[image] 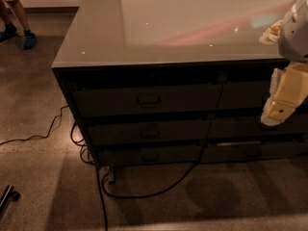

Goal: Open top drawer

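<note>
Reaching left comes first: gripper [275, 114] hanging at the right edge of the scene, in front of the right column's dark drawer fronts [240, 95], well apart from the top drawer [110, 102]. Tallest front of the left stack, sitting just under the glossy counter top [96, 42], apparently shut flush. Swing left, square up on the small centred handle [148, 100], clamp on the bar, then pull straight toward the near side, keeping level to avoid jamming. Steer clear of the two shallower fronts [115, 134] below and the cables [144, 194] on the floor. The gripper is open, with its tip clear against the dark. Cut off at the right: most of the arm. Hard to make out: handle shapes and drawer gaps in the gloom.
</note>
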### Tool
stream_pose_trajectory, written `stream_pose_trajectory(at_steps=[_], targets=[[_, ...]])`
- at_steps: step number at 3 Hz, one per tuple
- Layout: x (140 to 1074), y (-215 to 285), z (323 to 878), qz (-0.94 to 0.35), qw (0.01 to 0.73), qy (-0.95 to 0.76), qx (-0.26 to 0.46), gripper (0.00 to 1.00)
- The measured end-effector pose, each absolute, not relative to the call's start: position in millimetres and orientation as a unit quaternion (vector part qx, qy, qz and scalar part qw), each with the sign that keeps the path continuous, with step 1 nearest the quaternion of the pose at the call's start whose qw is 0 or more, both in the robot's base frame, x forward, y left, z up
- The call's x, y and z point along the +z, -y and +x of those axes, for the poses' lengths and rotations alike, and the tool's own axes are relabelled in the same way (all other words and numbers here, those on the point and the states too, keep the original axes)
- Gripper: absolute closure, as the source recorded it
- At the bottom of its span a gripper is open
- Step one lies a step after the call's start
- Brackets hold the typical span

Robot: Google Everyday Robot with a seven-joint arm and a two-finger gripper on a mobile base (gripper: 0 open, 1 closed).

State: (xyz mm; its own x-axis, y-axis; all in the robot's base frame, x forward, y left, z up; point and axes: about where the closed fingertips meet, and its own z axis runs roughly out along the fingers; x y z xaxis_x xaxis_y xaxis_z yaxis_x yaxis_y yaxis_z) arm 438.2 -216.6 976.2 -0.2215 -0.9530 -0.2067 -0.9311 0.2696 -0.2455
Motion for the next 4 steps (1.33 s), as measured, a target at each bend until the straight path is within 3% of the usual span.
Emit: stream_pose_trajectory(at_steps=[4], targets=[[967.4, 176.9, 449.7, -0.644, 0.169, -0.745, -0.056, 0.0]])
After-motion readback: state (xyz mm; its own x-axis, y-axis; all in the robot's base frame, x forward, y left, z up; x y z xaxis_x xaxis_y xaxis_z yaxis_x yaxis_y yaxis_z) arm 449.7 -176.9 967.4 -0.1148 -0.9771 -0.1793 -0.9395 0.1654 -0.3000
